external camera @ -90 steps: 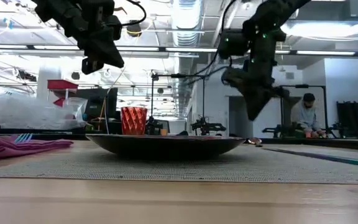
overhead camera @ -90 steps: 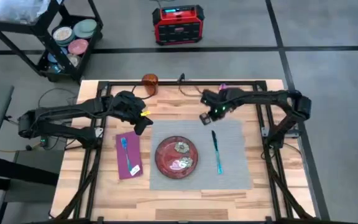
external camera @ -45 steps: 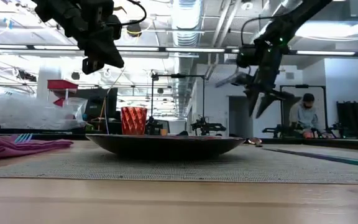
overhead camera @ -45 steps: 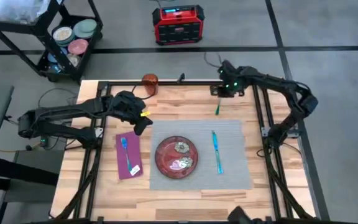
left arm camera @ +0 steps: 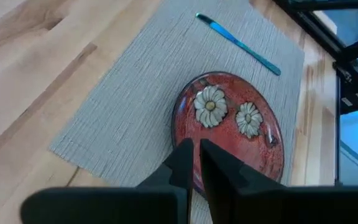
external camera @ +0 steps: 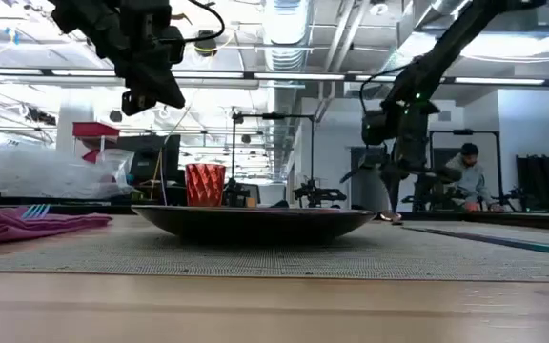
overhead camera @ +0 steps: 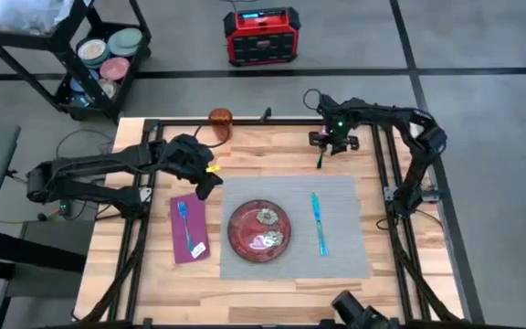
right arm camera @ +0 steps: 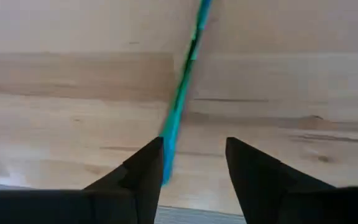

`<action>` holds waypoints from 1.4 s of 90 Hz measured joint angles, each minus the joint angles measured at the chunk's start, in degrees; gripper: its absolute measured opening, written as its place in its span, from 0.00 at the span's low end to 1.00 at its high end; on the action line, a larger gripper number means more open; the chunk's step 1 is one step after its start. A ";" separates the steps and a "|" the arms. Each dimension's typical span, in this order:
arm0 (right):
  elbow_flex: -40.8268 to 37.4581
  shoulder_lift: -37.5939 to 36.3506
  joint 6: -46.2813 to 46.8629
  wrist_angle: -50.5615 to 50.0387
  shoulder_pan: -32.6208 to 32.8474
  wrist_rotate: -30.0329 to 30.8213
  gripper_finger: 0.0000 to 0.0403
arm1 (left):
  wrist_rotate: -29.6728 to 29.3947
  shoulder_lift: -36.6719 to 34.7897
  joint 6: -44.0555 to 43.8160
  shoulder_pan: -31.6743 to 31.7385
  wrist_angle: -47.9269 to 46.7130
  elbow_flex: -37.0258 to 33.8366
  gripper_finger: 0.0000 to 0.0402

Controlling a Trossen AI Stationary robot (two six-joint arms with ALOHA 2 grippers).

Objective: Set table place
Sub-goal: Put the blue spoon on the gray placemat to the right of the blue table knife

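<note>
A red plate (overhead camera: 259,228) sits on the grey placemat (overhead camera: 345,256), with a blue utensil (overhead camera: 318,222) lying to its right. The purple napkin (overhead camera: 188,228) left of the mat carries a blue fork (overhead camera: 184,222). The orange cup (overhead camera: 220,121) stands at the table's far edge. A teal utensil (overhead camera: 320,157) lies on bare wood just beyond the mat's far edge. My right gripper (overhead camera: 329,144) is open and low over the utensil's far end (right arm camera: 178,106). My left gripper (overhead camera: 204,174) hangs shut in the air above the mat's far left corner, holding nothing. My right gripper comes down from above with its fingers along the teal utensil. The utensil's end (right arm camera: 166,163) lies right beside one finger (right arm camera: 143,168). Whether that finger touches it, I cannot tell. The utensil lies flat on the wood.
A black cart (overhead camera: 99,55) with stacked plates stands off the far left corner, and a red box (overhead camera: 261,35) sits on the floor beyond the far edge. Bare wood shows along the near edge and right of the mat. A person (external camera: 465,176) sits in the room behind.
My right gripper was over the mat's far edge with its fingers together. It rose toward the far edge and opened, then came back down over the teal utensil, which now lies on the wood beyond the mat.
</note>
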 joint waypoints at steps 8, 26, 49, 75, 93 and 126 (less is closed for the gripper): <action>2.73 2.74 0.02 -0.11 0.10 -0.18 0.38 | 0.01 0.00 1.01 0.01 -0.87 0.00 0.03; 10.47 8.31 0.48 -0.64 -1.34 -0.51 0.37 | -0.01 0.00 1.12 0.01 -2.16 0.00 0.03; 15.49 13.55 2.63 -7.62 -2.85 -1.90 0.31 | -0.04 0.00 3.53 -0.01 -4.41 0.00 0.03; 15.62 15.30 -2.42 -12.29 -1.92 -3.10 0.03 | -1.60 0.00 5.38 1.17 -4.66 0.00 0.03; 15.24 12.31 -4.36 -14.52 -1.77 -0.82 0.01 | -1.63 0.00 6.53 2.89 -4.68 0.00 0.03; 12.69 1.31 -5.17 -25.42 5.18 6.97 0.00 | -1.61 0.00 7.45 2.92 -4.68 -0.02 0.03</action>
